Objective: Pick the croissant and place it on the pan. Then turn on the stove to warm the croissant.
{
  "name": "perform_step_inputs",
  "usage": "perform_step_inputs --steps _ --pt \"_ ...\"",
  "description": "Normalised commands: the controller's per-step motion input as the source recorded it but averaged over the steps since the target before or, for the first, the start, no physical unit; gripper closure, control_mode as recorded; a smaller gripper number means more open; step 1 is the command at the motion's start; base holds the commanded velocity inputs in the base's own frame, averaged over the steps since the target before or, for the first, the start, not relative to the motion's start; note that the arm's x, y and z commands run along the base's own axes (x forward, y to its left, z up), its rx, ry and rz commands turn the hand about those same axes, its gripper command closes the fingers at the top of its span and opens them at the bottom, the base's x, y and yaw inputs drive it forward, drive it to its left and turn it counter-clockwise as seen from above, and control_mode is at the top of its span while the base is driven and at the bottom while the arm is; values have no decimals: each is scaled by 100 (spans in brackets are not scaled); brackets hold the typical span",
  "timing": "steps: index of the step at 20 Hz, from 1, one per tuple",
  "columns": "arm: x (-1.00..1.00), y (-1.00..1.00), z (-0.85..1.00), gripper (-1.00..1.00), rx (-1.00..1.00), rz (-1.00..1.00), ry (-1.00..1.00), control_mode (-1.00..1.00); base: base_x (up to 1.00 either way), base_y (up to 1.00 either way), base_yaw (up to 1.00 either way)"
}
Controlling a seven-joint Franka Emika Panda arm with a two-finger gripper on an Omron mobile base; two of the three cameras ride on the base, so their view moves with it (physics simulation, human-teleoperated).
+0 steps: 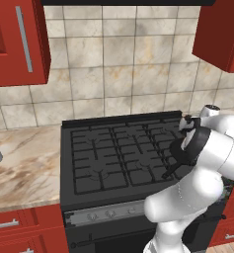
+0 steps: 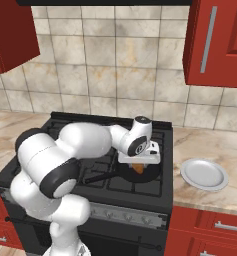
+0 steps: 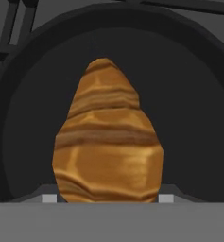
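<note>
Over on the left of the left base view, marble counter (image 1: 24, 163) and a wide black stove (image 1: 113, 158) with its grid grates, a silver strip of knobs (image 1: 111, 213) low in the frame. Nothing about those knobs looks touched, so by my read the burner step is not yet done.

Moving right, the white arm swallows the lower right of that view and covers the right side of the stove.

Now the right base view: arm curling in from the lower left, the hand hanging at centre frame directly over the pan (image 2: 140, 174), its handle running off to the left. A sliver of orange shows under the hand: that's the croissant (image 2: 138, 168), low over the pan's inside. Further right, a white plate (image 2: 205, 173) sits bare on the counter.

Hand view now, and the croissant fills the middle, golden with brown ridges, the pan's dark round floor all around it. The gripper (image 3: 106, 198) appears to be pinching the croissant, with a grey fingertip (image 3: 49, 198) peeking out on either side of its base.

So: pick-up done, placing close to done, release and the stove knob still ahead, I'd judge.

Hard to call: whether the croissant is touching the pan's floor or just above it.
</note>
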Motion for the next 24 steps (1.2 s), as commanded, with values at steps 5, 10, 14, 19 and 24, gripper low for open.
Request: perform_step_inputs --steps 5,10,14,19,24 --pt "14 0 -15 100 0 0 1 -100 0 0 0" --pt "13 0 -15 100 0 0 1 -100 0 0 0" --pt "7 -2 -17 100 0 0 0 -100 0 0 0" --pt "2 -1 -18 -100 0 0 0 -100 0 0 0" --pt "0 0 -4 -100 0 0 0 -100 0 0 0"
